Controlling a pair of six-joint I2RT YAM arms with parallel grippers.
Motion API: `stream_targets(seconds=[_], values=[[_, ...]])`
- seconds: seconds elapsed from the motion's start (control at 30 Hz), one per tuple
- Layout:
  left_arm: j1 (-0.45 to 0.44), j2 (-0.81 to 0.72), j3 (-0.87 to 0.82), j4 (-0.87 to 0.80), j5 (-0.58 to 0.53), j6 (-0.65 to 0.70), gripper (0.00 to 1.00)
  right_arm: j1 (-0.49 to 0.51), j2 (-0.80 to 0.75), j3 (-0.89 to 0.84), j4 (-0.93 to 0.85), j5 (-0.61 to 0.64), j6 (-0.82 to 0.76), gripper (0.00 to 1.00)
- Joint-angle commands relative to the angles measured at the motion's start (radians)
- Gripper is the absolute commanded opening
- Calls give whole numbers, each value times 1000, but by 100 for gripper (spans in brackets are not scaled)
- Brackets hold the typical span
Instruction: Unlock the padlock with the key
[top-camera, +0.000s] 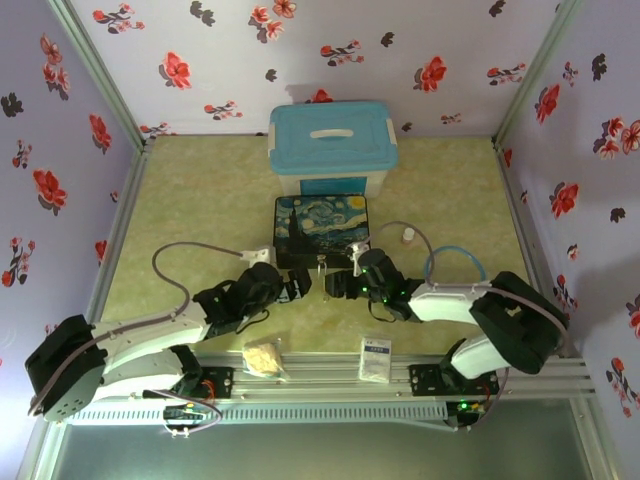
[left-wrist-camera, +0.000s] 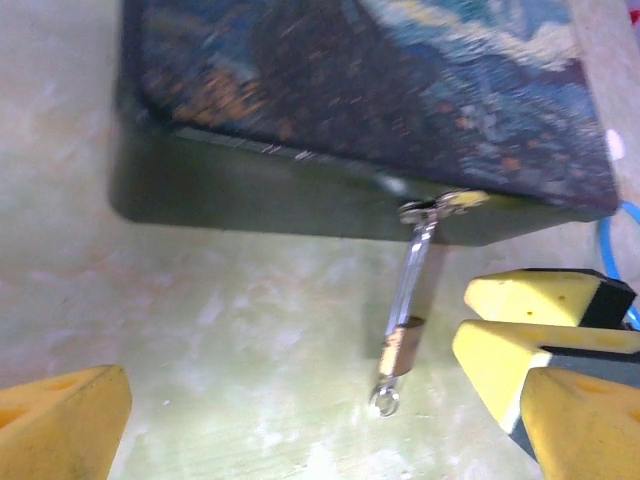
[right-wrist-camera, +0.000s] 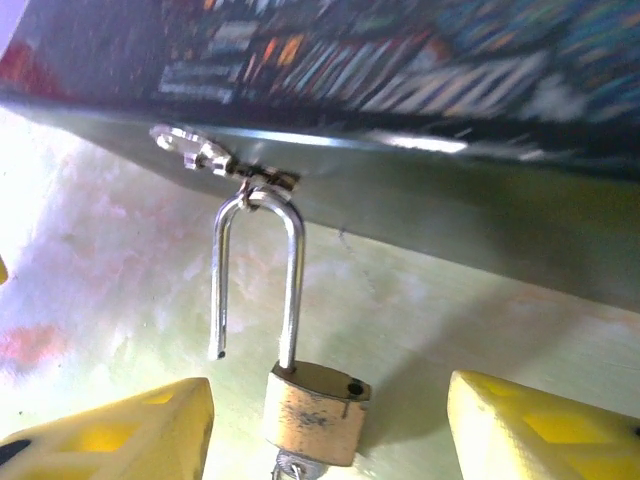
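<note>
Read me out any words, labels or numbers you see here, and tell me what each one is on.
No text is readable.
White packet: blue label with print, too small to read.
Blue-lidded tub: dark front label, too small to read.
Padlock: no legible marking.

A staged robot-lab booth: floral-papered walls (top-camera: 330, 60) and aluminium mounting rail (top-camera: 330, 372)

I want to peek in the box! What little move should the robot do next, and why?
Probably close the right gripper on the padlock and unhook it from the box: its shackle leg already hangs free, and the gripper straddles it open.
</note>
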Motion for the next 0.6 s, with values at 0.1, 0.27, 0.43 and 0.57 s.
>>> stream_targets(seconds=[0.1,0.27,0.43,0.57], values=[[9,-39,-13,72,20,-41,100,13,69,53,19,-9,-34,61],[11,-43,-22,81,26,-57,100,14,97,65,5,4,-47,57],[13,-66,-31,87,30,-56,100,25,123,65,-8,8,-61,55],[22,-72,-41,89,30,-60,100,28,145,61,12,-6,-48,51]])
